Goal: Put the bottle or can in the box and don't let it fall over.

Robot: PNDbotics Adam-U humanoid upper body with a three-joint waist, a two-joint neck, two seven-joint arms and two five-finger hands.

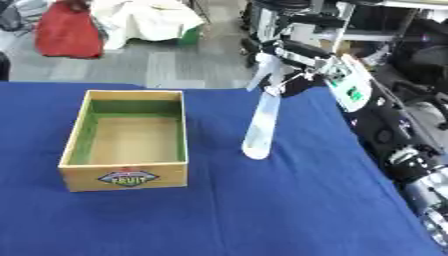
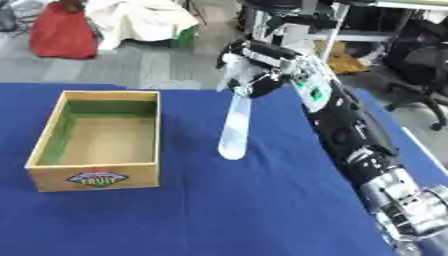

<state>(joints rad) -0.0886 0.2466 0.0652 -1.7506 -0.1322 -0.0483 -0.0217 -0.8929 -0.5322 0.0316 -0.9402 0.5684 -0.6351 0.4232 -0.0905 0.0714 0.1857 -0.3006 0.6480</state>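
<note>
Standing tilted on the blue tablecloth (image 1: 262,210): one tall, slender clear bottle (image 1: 261,127), base toward the near side, top leaning away toward the far edge and into the right hand (image 2: 255,80).

Right hand: fingers curled round the bottle's upper end, holding it near the neck (whether the base touches the cloth cannot be told). Black arm with silver joints and a green-lit panel running in from the lower right.

Wooden box (image 1: 129,175): open-topped, green inner walls, tan floor, a "FRUIT" label on its near face. Placed to the left of the bottle, apart from it. The bottle is outside the box.

Left hand: appears in neither view.
</note>
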